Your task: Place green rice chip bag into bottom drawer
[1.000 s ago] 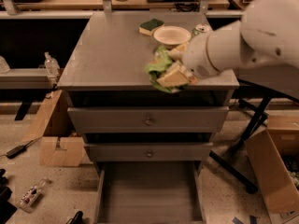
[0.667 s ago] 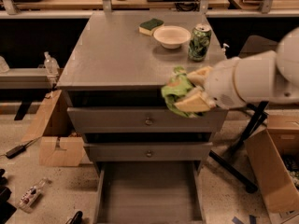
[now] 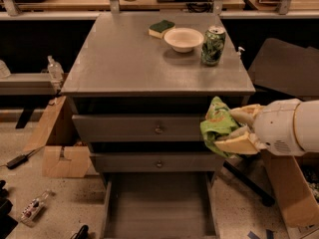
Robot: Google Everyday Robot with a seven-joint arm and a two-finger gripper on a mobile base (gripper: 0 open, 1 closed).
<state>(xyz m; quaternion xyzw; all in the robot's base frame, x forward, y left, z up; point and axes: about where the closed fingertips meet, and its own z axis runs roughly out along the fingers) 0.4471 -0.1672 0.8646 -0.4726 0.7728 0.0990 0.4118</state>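
Pincer clasping bag, at cabinet's right edge

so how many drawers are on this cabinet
3: top drawer and middle drawer shut, bottom drawer pulled open underneath. The gripper holds the green rice chip bag in front of their right edge.

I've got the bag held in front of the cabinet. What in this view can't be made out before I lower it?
Camera view, the only one:
1. The bottom drawer: its front end is cut off by the lower picture edge.
2. The green rice chip bag: its right side is hidden by the gripper, which clamps it in front of the drawers' right end.
3. The arm: it runs off the right edge.
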